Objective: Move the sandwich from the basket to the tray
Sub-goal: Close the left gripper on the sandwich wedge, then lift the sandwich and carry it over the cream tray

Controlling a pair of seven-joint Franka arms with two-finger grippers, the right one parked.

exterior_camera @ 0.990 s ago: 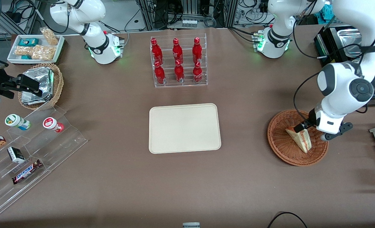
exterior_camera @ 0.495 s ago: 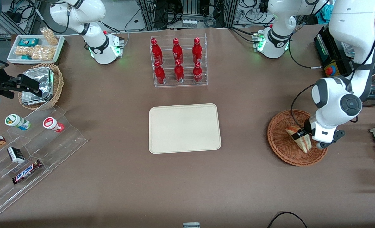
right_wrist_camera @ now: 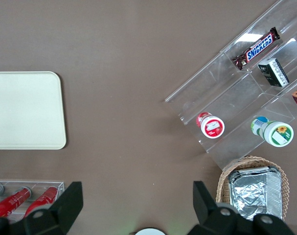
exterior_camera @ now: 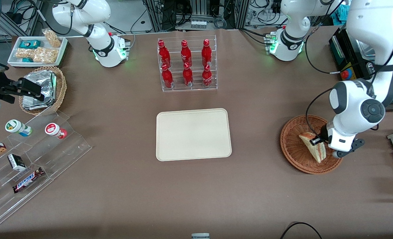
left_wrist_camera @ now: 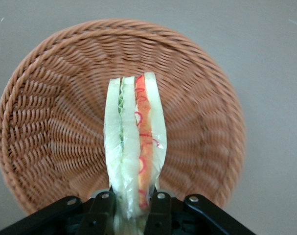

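Observation:
The sandwich (exterior_camera: 312, 150), a pale wedge with green and red-orange layers along its cut edge (left_wrist_camera: 133, 142), stands on edge in the reddish-brown wicker basket (exterior_camera: 292, 159) toward the working arm's end of the table. My left gripper (exterior_camera: 316, 141) is down in the basket (left_wrist_camera: 50, 122) and shut on the sandwich. Its black fingers (left_wrist_camera: 102, 213) press on both bread faces at the wedge's end, and the gripper (left_wrist_camera: 131, 210) holds nothing else. The sandwich still rests on the wicker. The cream-beige tray (exterior_camera: 193, 134) lies flat at the table's middle, and the tray (right_wrist_camera: 26, 110) carries nothing.
A clear rack of red bottles (exterior_camera: 187, 64) stands farther from the front camera than the tray. Toward the parked arm's end are a stepped acrylic shelf of snacks (exterior_camera: 33, 156), a tan basket of foil packets (exterior_camera: 43, 89) and a white tray of snack bags (exterior_camera: 37, 49).
The left gripper has come down onto the sandwich and shut on it. The arm's wrist has shifted slightly, and the sandwich has turned a little in the basket.

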